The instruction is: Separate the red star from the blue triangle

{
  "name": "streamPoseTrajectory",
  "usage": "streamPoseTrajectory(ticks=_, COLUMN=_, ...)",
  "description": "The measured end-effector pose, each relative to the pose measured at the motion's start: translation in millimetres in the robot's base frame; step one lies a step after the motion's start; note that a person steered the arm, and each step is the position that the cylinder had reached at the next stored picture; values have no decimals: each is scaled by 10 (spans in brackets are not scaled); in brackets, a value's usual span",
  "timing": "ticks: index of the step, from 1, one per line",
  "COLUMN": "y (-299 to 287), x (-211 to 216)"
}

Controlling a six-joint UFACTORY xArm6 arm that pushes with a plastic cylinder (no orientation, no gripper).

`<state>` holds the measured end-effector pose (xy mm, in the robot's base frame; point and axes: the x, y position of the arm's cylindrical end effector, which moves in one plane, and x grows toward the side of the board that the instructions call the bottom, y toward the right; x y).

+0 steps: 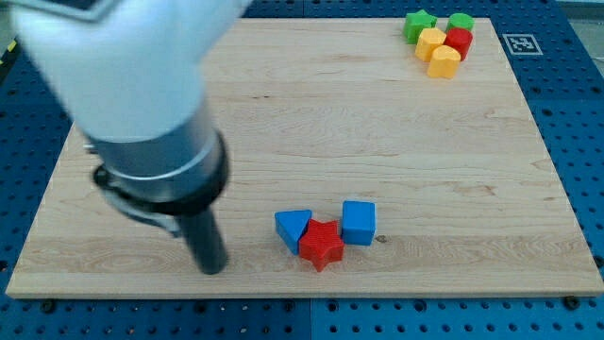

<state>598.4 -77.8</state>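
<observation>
The red star [322, 245] lies near the view's bottom centre of the wooden board [377, 123]. The blue triangle [293, 228] touches its upper left side. A blue cube [359, 223] touches the star's upper right side. My tip [211, 267] is the lower end of a dark rod, on the board to the left of the blue triangle, about one block width away from it and touching no block.
A cluster sits at the view's top right: a green block [419, 24], another green block [461, 22], a yellow block [431, 42], a red block [459, 42] and a yellow block [444, 61]. The arm's large white and grey body [123, 85] covers the view's upper left.
</observation>
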Motion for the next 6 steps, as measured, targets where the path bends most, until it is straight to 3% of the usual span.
streamPoseTrajectory(ticks=3, y=1725, x=1)
streamPoseTrajectory(ticks=5, y=1217, x=92)
streamPoseTrajectory(ticks=6, y=1081, x=-143)
